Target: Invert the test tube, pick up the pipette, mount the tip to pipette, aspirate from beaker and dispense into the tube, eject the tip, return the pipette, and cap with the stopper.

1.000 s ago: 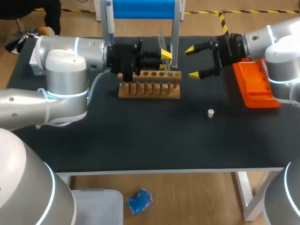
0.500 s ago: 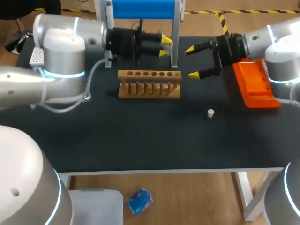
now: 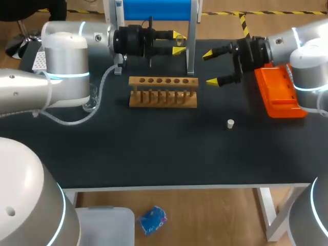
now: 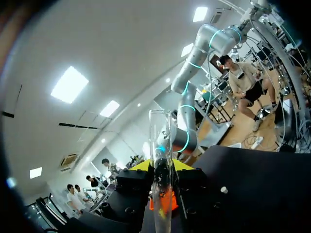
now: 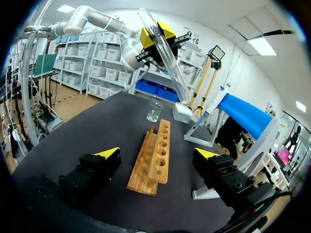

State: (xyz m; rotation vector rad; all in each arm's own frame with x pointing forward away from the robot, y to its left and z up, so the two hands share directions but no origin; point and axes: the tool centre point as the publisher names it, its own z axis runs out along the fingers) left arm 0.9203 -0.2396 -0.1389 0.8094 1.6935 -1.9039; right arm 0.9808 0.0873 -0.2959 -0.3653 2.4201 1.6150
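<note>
A clear glass test tube (image 4: pixel 160 145) sits crosswise between the yellow tips of my left gripper (image 4: pixel 161 167), which is shut on it, the tube's open end pointing away from the wrist. In the right wrist view the tube (image 5: pixel 167 58) hangs tilted in the air above the far end of the wooden rack (image 5: pixel 154 155). Seen from the head view, my left gripper (image 3: pixel 177 42) hovers behind and above the rack (image 3: pixel 163 91). My right gripper (image 3: pixel 211 67) stands open and empty to the right of the rack. A white stopper (image 3: pixel 230 123) lies on the black table (image 3: pixel 154 154).
A pipette (image 3: pixel 119 18) hangs on the blue-topped stand (image 3: pixel 190 36) at the back. A small glass beaker (image 5: pixel 154 111) stands to the left of the rack. An orange tray (image 3: pixel 279 92) lies at the right, under my right arm. A white box (image 3: pixel 40 61) sits at the far left.
My left gripper has lifted the test tube up out of the rack, carried it back and slightly left, and turned at the wrist. The right arm has stayed still.
</note>
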